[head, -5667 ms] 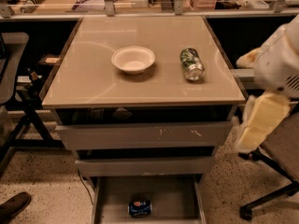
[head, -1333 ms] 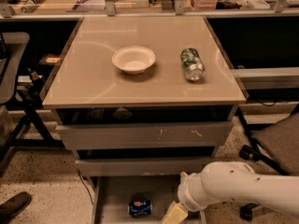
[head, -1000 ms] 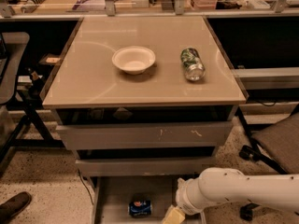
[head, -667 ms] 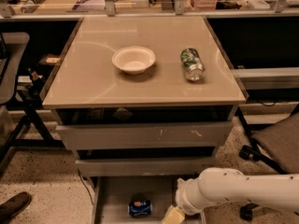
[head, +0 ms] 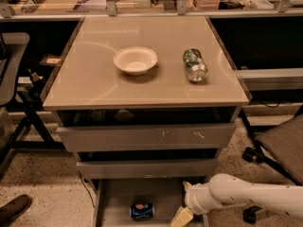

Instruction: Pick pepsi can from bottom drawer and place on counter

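On the beige counter [head: 90,79] a white bowl [head: 136,59] sits a little left of centre. Below it the bottom drawer [head: 116,193] stands pulled open, and the pepsi can [head: 142,211] lies on its side on the grey floor. Near it to the right, not touching, the gripper [head: 182,216] hangs low over the drawer; it is spread wide open. On the counter's right side a green-and-silver can [head: 194,64] lies on its side. The white arm [head: 246,195] reaches in from the right.

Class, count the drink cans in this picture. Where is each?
2. A green can lies on the counter, right of the bowl; the pepsi can lies in the bottom drawer, left of the gripper. More may hide in upper drawers.
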Controlling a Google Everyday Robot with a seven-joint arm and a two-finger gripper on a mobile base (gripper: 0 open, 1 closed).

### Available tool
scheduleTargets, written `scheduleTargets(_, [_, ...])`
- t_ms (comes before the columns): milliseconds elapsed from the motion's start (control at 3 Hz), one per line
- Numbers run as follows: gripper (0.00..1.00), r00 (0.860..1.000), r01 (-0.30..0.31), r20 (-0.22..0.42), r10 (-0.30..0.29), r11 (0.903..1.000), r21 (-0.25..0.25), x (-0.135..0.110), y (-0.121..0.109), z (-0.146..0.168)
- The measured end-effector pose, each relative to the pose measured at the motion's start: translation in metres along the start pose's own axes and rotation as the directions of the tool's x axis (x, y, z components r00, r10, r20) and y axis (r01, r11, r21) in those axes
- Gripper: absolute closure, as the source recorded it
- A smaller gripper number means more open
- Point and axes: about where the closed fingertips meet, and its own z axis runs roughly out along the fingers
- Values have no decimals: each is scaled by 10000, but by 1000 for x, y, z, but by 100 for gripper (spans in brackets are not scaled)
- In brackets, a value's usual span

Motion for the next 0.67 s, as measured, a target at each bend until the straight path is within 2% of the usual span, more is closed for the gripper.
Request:
scheduleTargets(333, [0, 10000, 0, 0, 0, 10000, -1, 0, 0, 0])
scheduleTargets(667, [0, 9997, 246, 102, -243, 9993, -291, 5, -6, 29])
